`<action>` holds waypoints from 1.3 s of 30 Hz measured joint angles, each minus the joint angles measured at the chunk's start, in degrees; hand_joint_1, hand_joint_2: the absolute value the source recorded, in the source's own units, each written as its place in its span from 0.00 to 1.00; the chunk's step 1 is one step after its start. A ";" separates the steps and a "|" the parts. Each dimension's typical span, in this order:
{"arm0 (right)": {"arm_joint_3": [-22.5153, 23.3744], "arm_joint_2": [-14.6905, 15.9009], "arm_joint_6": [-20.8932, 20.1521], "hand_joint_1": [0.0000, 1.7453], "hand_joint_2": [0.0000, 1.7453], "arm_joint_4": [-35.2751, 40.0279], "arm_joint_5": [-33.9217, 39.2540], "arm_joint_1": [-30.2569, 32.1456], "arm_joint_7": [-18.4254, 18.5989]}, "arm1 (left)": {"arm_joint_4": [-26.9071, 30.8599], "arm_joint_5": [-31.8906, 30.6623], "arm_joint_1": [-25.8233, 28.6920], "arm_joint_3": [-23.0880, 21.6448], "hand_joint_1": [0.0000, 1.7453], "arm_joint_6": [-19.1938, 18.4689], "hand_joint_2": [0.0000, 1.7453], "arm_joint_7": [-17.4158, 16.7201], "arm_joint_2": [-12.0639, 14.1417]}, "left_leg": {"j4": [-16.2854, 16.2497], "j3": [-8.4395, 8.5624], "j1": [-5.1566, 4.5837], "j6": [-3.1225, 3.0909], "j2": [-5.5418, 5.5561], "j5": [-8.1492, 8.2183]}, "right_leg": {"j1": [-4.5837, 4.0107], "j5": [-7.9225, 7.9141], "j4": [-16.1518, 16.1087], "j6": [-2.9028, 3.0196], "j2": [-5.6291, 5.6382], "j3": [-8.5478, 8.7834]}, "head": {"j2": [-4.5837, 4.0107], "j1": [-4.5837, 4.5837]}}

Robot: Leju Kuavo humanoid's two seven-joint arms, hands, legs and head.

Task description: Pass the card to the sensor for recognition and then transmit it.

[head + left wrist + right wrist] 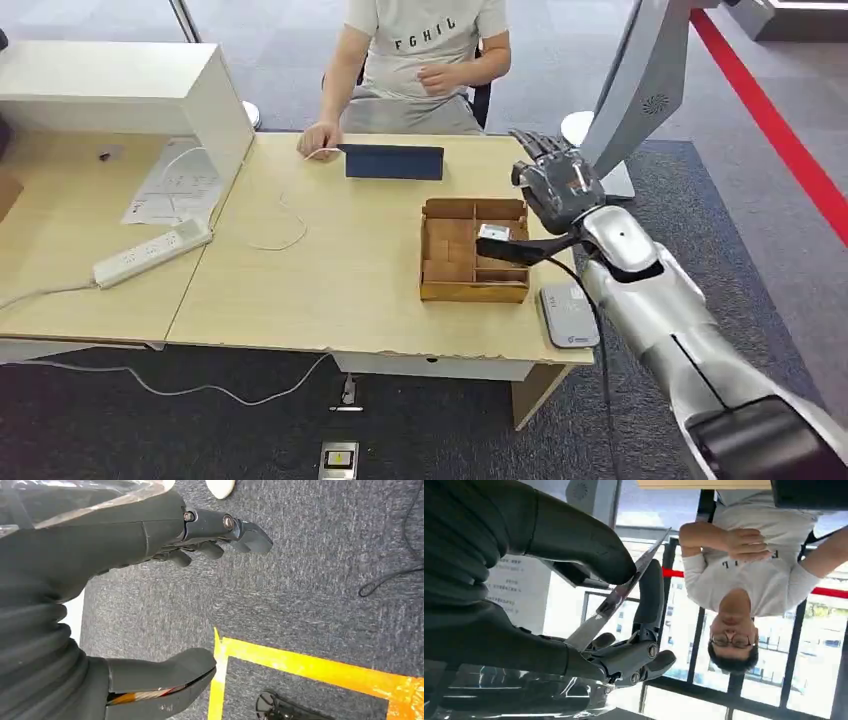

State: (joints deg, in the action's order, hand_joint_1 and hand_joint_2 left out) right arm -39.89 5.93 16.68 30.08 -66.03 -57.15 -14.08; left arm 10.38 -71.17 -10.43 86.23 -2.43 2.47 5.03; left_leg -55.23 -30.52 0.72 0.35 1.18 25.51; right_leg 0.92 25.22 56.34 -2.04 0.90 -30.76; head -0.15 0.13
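My right hand (555, 185) is raised above the right end of a wooden compartment box (470, 292). In the right wrist view a thin glossy card (619, 595) is pinched edge-on between the thumb (584, 540) and the dark fingers (644, 655). A flat grey-white sensor pad (568, 316) lies on the table's right edge, just below and right of the box. A small pale item (493, 233) shows over one box compartment. My left hand (125, 545) hangs over the carpet, fingers apart, holding nothing.
A person (425, 55) sits at the table's far side, one hand (318, 140) resting beside a dark tablet (393, 162). A white cable (280, 235), a power strip (150, 253) and a white cabinet (120, 100) stand to the left. A grey machine column (645, 90) rises at the right.
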 joint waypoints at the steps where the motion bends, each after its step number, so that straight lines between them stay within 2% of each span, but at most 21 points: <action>1: -0.11 -0.46 0.00 1.00 1.00 -0.04 0.00 -0.32 0.00 | 0.00 -0.20 0.01 0.00 0.00 0.00 1.00 0.00 -0.07 | 0.00 0.00 0.00 0.00 0.00 0.00 | 0.00 0.00 0.00 0.00 0.00 0.00 | 0.00 0.00; 16: -2.03 -6.82 -3.54 1.00 1.00 -5.20 -2.73 -4.39 2.80 | -0.02 -1.01 0.00 0.00 0.00 -0.17 1.00 0.61 -0.20 | 0.00 -0.01 0.00 0.00 0.00 0.00 | 0.00 0.00 0.01 0.00 0.00 -0.02 | 0.00 0.02; 19: -2.36 -7.37 -3.67 1.00 1.00 -6.01 -2.82 -4.77 3.04 | -0.02 -1.09 0.00 0.00 0.00 -0.20 1.00 0.63 -0.20 | 0.00 -0.01 0.00 0.00 -0.01 0.00 | 0.00 0.00 0.00 0.00 0.00 -0.02 | 0.00 -0.02; 24: -3.01 -8.07 -7.32 1.00 1.00 -7.45 -3.58 -5.42 5.59 | -0.02 -1.38 0.02 0.00 0.00 -0.63 1.00 1.03 -0.22 | 0.00 -0.01 0.00 0.00 -0.01 0.00 | 0.00 0.00 -0.01 0.00 0.00 -0.01 | 0.00 0.00; 33: -3.98 -8.35 -7.17 1.00 1.00 -9.62 -4.26 -6.20 6.12 | -0.04 -1.42 0.04 0.00 0.00 -0.63 1.00 0.83 -0.22 | 0.00 -0.01 0.00 0.00 -0.01 0.00 | 0.00 0.00 0.00 0.00 0.00 -0.02 | 0.00 0.00; 34: -4.02 -8.35 -7.15 0.94 1.00 -9.75 -4.26 -6.20 6.16 | -0.04 -1.44 0.04 0.00 0.00 -0.63 1.00 0.79 -0.22 | 0.00 -0.01 0.00 0.00 -0.01 0.00 | 0.00 0.00 0.00 0.00 0.00 -0.03 | 0.00 0.00; 35: -4.09 -8.35 -7.08 0.02 1.00 -9.95 -4.26 -6.20 6.19 | -0.04 -1.46 0.04 0.00 0.00 -0.66 1.00 0.76 -0.22 | 0.00 -0.01 0.00 0.00 -0.01 0.00 | 0.00 0.00 0.00 0.00 0.00 -0.02 | 0.00 0.00; 36: -4.15 -8.35 -7.06 0.00 0.00 -10.10 -4.26 -6.20 6.23 | -0.04 -1.46 0.04 0.00 0.00 -0.66 1.00 0.77 -0.22 | 0.00 -0.01 0.00 0.00 -0.01 0.00 | 0.00 0.00 -0.01 0.00 0.00 -0.02 | 0.00 0.00; 39: -4.35 -8.33 -6.95 0.00 0.00 -10.69 -4.26 -6.19 6.51 | -0.07 -1.53 0.04 0.00 0.00 -0.66 1.00 0.76 -0.22 | 0.00 -0.01 0.00 0.00 -0.01 0.00 | 0.00 0.00 -0.01 0.00 0.00 -0.03 | 0.00 0.00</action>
State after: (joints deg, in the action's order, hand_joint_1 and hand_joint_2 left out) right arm -44.24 -2.40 9.73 19.39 -70.29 -63.35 -7.56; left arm 10.32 -72.69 -10.39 86.23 -3.08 3.23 4.81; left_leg -55.24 -30.53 0.72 0.35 1.17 25.51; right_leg 0.92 25.22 56.34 -2.03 0.90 -30.79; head -0.15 0.13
